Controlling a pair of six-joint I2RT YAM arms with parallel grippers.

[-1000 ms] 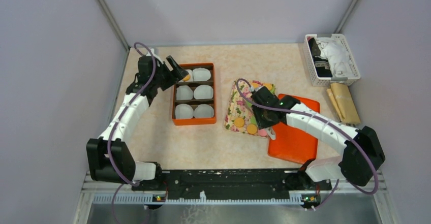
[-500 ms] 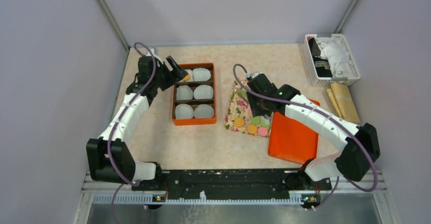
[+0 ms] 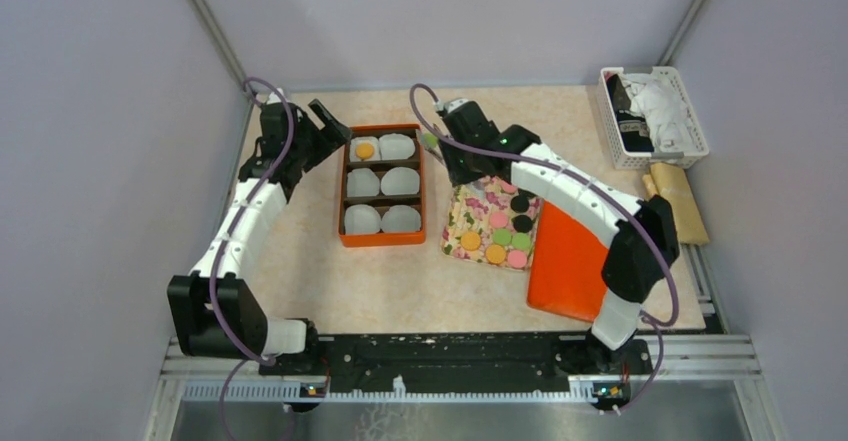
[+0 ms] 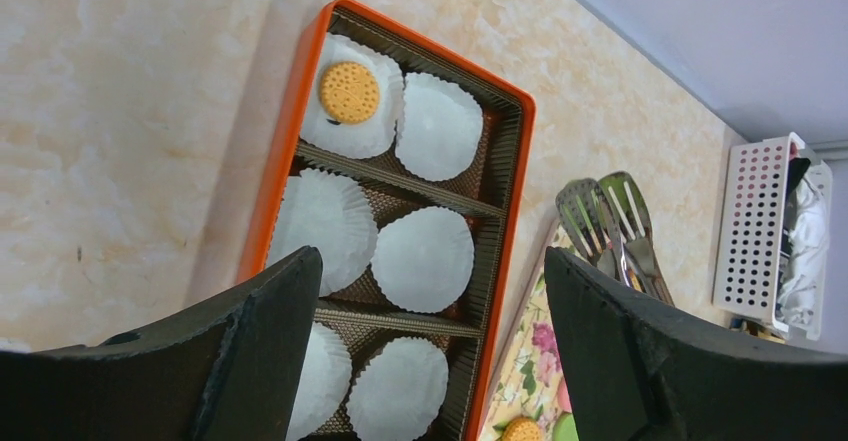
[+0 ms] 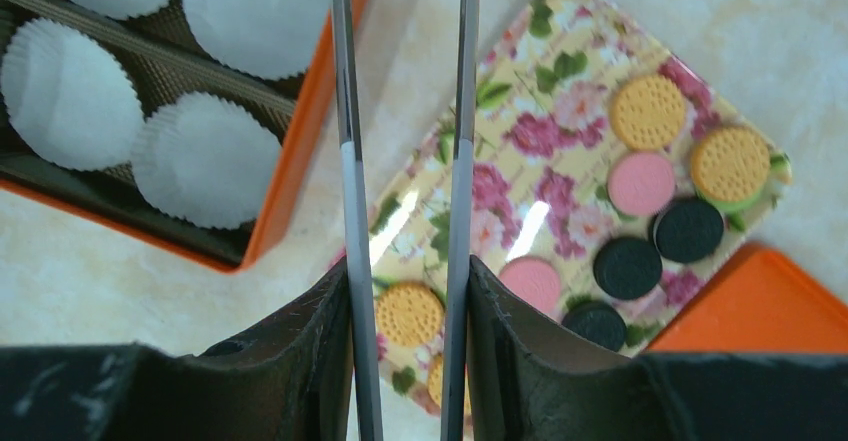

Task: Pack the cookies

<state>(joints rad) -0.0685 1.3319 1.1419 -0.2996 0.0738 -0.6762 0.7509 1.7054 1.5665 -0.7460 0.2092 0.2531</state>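
Note:
Cookies [image 3: 503, 231] in orange, pink, green and black lie on a floral tray [image 3: 470, 206]; they also show in the right wrist view [image 5: 648, 111]. One orange cookie [image 3: 365, 149] sits in the far left paper cup of the orange box [image 3: 381, 236], and shows in the left wrist view [image 4: 348, 92]. My left gripper [image 3: 335, 126] is open and empty beside the box's far left corner [image 4: 432, 261]. My right gripper [image 3: 452, 151] is shut on metal tongs [image 5: 346, 111], between tray and box. The tong tips [image 4: 612, 223] are near the box's far right edge; they seem to hold a green cookie.
The other white paper cups [image 3: 400, 179] in the box are empty. An orange lid [image 3: 570, 261] lies right of the tray. A white basket [image 3: 652, 116] with cloths and a brown packet [image 3: 678, 201] stand at the far right. Walls close in on both sides.
My right gripper has moved with the tongs from the tray's near end to its far left, toward the box. My left gripper has stayed open and drawn back a little; the orange cookie still lies in the cup.

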